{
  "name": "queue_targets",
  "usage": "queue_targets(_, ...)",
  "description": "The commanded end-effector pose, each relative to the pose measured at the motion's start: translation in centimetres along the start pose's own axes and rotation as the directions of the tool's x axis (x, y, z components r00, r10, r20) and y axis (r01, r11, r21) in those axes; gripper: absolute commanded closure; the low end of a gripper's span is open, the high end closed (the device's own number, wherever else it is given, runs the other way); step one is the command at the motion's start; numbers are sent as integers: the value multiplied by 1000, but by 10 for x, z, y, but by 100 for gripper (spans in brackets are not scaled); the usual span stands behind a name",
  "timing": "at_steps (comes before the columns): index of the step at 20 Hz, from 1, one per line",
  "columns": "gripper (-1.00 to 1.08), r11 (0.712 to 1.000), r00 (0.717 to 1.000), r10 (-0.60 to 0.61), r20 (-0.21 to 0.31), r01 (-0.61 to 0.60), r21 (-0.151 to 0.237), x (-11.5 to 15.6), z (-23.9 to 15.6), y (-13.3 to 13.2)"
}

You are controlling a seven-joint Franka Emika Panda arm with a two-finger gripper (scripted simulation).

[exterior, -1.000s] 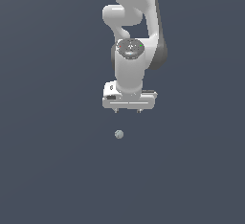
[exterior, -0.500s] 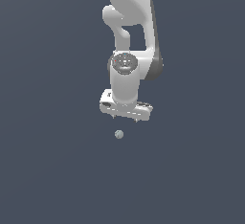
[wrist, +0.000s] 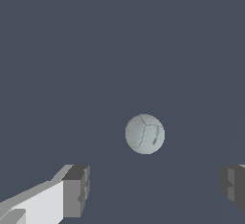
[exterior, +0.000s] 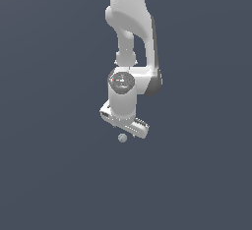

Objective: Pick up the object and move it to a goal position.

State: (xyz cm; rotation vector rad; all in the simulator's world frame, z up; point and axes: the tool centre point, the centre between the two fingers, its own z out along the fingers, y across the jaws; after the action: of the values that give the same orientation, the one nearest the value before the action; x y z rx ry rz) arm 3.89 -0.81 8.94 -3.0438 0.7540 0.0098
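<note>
The object is a tiny pale grey ball lying on the dark grey floor, just below the white arm's hand in the exterior view. In the wrist view the ball fills more of the picture, with faint seams on its matte surface. My gripper hovers right above it, tilted, its fingers hard to make out from outside. The wrist view shows the gripper open, with two dark fingertips far apart and the ball ahead of the gap, untouched.
The plain dark grey floor stretches out on all sides. The white arm rises above the hand toward the top of the exterior view.
The hand has come down toward the ball and turned, so its finger bar now slants. The ball has stayed where it was.
</note>
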Motion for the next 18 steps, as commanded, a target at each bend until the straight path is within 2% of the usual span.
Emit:
queue_targets(1,-92,999,999,45,-3,-45,-1,5,7,1)
queue_targets(8,-92,994,994,107,-8,-107,-3,10,18,4)
queue_targets(18,-92,994,994,107,-7,-107,-3,10,35,4)
